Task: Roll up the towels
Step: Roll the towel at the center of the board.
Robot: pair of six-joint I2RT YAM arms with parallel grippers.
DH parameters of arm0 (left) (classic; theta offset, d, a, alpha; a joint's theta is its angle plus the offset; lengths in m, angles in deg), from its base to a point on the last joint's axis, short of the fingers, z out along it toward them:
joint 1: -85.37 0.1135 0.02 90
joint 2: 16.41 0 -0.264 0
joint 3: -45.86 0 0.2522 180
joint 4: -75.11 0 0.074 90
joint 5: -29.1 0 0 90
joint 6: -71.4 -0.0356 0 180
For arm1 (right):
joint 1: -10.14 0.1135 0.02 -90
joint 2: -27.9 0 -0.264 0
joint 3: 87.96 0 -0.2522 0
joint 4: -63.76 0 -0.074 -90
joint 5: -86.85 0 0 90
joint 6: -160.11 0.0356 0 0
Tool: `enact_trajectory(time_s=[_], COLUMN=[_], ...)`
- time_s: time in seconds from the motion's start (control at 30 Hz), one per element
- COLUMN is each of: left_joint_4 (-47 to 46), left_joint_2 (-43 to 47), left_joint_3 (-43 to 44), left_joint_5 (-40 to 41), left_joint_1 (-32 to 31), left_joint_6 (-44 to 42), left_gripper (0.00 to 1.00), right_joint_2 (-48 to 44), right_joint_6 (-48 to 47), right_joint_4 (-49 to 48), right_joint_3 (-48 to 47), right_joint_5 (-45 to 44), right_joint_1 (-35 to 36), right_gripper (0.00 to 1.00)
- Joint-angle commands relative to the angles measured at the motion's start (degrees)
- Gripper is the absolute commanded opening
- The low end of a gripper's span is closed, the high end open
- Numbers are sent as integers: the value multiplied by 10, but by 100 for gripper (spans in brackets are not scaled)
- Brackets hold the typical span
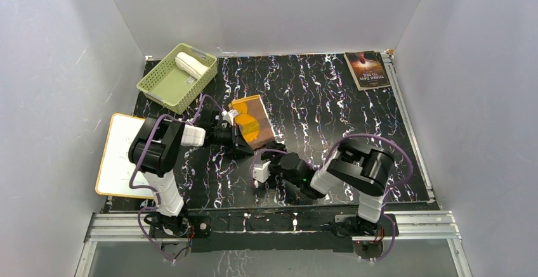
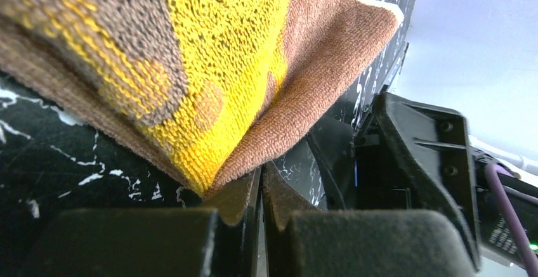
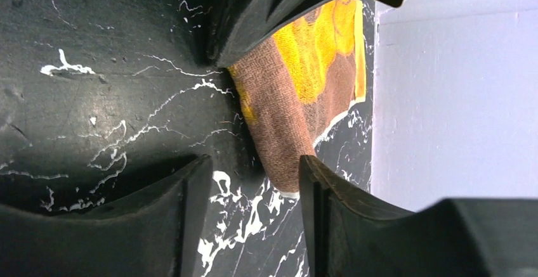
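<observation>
The mustard-yellow towel point(image 1: 252, 122) with its tan-brown side lies mid-table, its left edge lifted and folded over. My left gripper point(image 1: 236, 136) is shut on a corner of it; in the left wrist view the brown cloth point(image 2: 298, 68) is pinched between the fingertips of the left gripper point(image 2: 261, 185). My right gripper point(image 1: 275, 151) is open at the towel's near corner. In the right wrist view the brown corner point(image 3: 282, 144) reaches between the spread fingertips of the right gripper point(image 3: 254, 185), low over the table. The cream-white towel point(image 1: 190, 64) lies rolled in the green basket point(image 1: 166, 85).
The green basket stands at the back left. A dark-covered book point(image 1: 367, 69) lies at the back right corner. A white board point(image 1: 117, 156) sits on the table's left edge. Grey walls close in on three sides.
</observation>
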Motion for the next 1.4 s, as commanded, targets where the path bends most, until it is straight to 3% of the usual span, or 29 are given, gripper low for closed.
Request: enact_trajectory(time_s=[0.0, 0.13, 0.47, 0.53, 0.7, 0.8, 0.9, 1.23, 1.37], left_joint_4=[14, 7, 1, 3, 9, 18, 30, 126, 182], left_joint_2=[-26, -33, -38, -38, -36, -32, -21, 157, 210], left_joint_3=[5, 4, 3, 4, 5, 10, 15, 37, 31], left_joint_5=[-3, -19, -42, -44, -48, -49, -50, -83, -68], left_joint_1=[2, 2, 2, 2, 2, 2, 3, 55, 67], left_joint_6=[-4, 1, 2, 1, -4, -9, -13, -41, -66], left_gripper=[0, 0, 0, 0, 0, 0, 0, 5, 7], right_joint_2=[43, 60, 144, 151, 155, 145, 124, 40, 8], right_joint_6=[-38, -29, -35, -30, -11, 9, 53, 316, 416], right_joint_4=[-38, -15, -12, 11, 102, 150, 216, 559, 643], right_joint_3=[-15, -30, -93, -105, -144, -159, -182, -335, -354], right_joint_5=[-9, -9, -11, 0, 32, 58, 93, 188, 203], right_joint_1=[4, 4, -5, -11, -31, -45, -61, -110, -112], right_gripper=[47, 40, 46, 41, 15, 8, 0, 0, 0])
